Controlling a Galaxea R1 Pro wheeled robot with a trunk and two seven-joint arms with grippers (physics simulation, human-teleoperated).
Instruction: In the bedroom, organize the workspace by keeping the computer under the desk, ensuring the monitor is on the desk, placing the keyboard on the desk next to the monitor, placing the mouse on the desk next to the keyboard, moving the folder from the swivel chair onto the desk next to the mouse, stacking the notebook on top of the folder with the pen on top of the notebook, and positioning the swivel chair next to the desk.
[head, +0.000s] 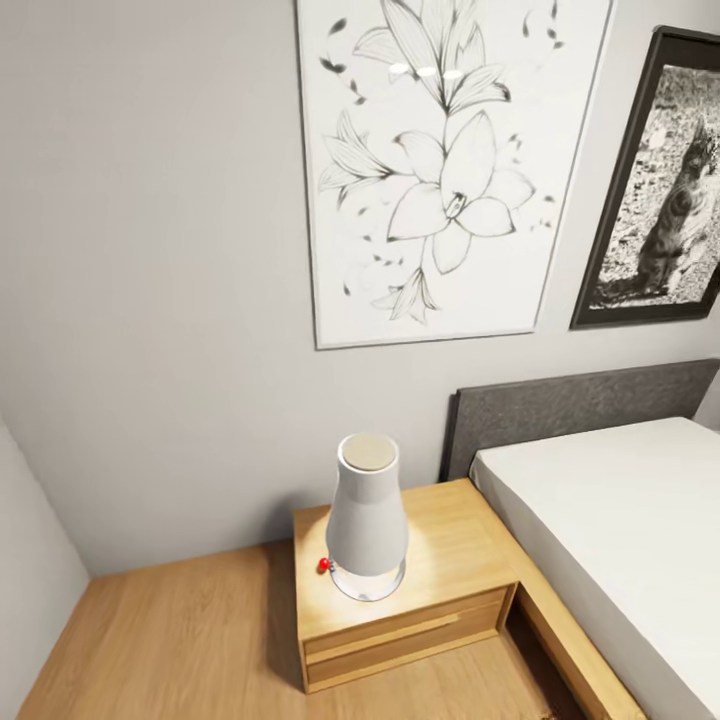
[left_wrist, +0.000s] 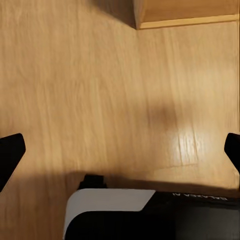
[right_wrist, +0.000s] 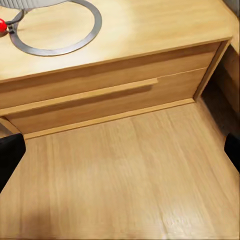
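Facing a grey bedroom wall (head: 150, 300): lamp (head: 366, 520) on light-wood nightstand (head: 450, 560), bed (head: 610, 520) right, wood floor (head: 180, 640). Both grippers (left_wrist: 120, 150) (right_wrist: 120, 155) spread wide, empty.

Low in the frame, a light-wood nightstand (head: 450, 560) stands on the wooden floor (head: 180, 650), and a white lamp (head: 366, 520) with a small red knob (head: 323, 565) stands on its top. At right, the bed (head: 620, 520), white mattress bare, just beside it.
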